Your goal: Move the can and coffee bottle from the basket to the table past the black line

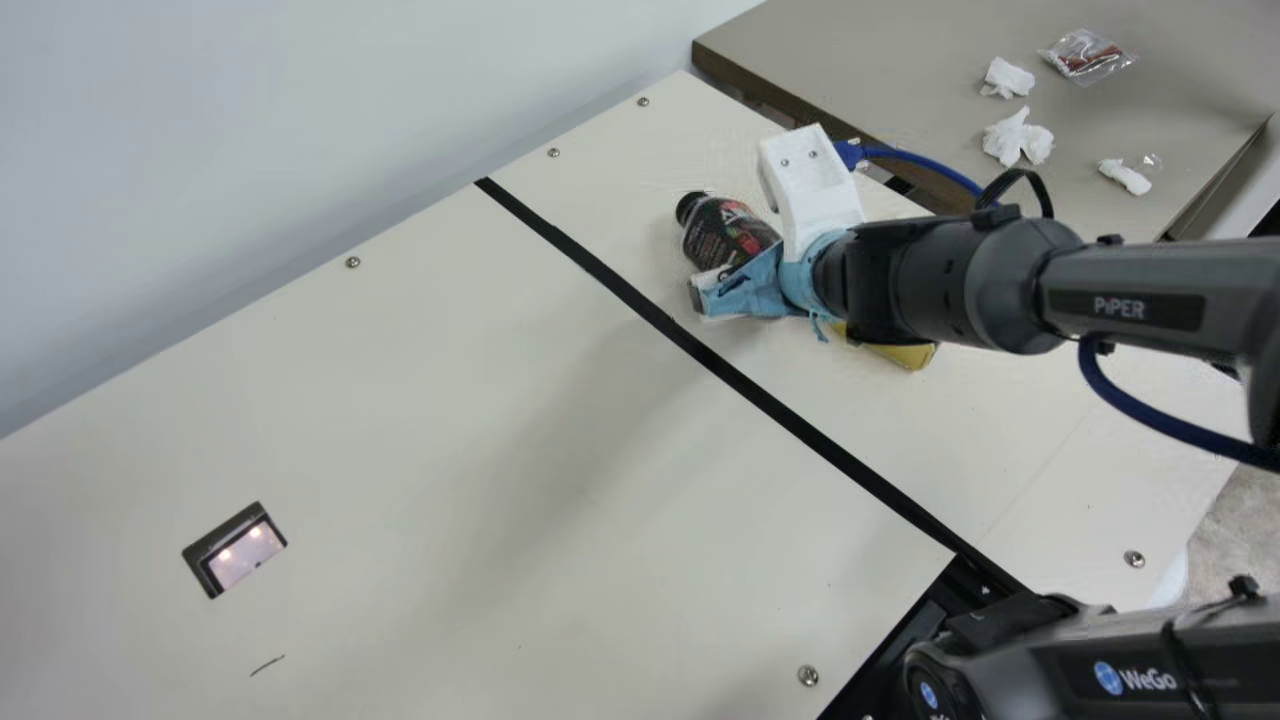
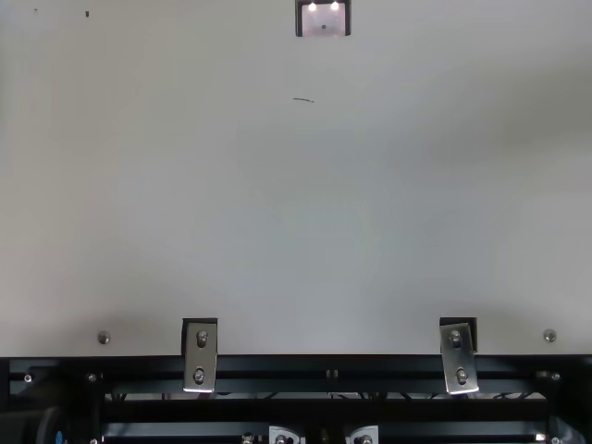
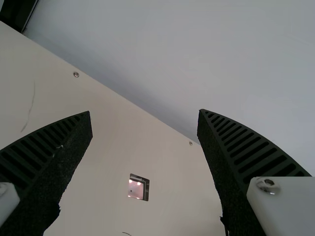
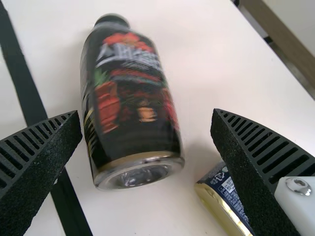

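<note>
In the main view my right gripper [image 1: 745, 285], partly wrapped in blue, is low over the table's far section, beyond the black line [image 1: 740, 385]. Beside it the dark coffee bottle [image 1: 722, 232] lies on its side, and the yellow can [image 1: 905, 352] pokes out from beneath the arm. The right wrist view has the bottle [image 4: 133, 105] between the spread fingers of the right gripper [image 4: 146, 112], with space on the right finger's side. Part of the can [image 4: 224, 199] is hidden behind that finger. In its wrist view my left gripper [image 3: 144, 112] stands open, nothing between its fingers.
A grey-brown table [image 1: 900, 60] with crumpled tissues [image 1: 1018, 137] and a small plastic packet [image 1: 1087, 56] adjoins the cream table [image 1: 450, 400]. A wall [image 1: 250, 120] runs along the cream table's far edge. A rectangular cutout [image 1: 235, 550] lies on the near side of the line.
</note>
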Controlling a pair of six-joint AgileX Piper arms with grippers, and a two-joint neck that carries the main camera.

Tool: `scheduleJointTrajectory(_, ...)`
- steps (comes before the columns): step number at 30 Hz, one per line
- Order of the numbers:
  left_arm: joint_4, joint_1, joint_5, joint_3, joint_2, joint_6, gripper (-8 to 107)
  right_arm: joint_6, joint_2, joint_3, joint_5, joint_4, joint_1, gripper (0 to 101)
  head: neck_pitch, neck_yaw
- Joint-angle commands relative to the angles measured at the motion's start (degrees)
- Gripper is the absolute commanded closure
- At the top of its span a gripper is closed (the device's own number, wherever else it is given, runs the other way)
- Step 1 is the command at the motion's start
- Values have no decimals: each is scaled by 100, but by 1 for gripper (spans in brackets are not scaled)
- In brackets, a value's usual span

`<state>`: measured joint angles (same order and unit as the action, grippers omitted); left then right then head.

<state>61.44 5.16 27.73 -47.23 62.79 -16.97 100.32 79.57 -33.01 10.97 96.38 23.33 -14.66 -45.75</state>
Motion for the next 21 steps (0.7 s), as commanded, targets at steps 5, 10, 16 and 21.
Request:
scheduleJointTrajectory(5, 0, 0, 0, 0, 0, 0, 9, 136, -358, -10, 113, 100, -194, 0, -124, -122)
scheduleJointTrajectory(10, 0, 0, 0, 0, 0, 0, 9, 344, -647, -55, 209, 360, -464, 0, -124, -122)
scheduleJointTrajectory(16, 0, 0, 0, 0, 0, 0, 9, 203, -889, -67, 215, 360, -819, 0, -124, -122)
scheduleJointTrajectory(21, 0, 0, 0, 0, 0, 0, 9, 26, -1048, -67, 203, 360, -1209, 0, -124, -122)
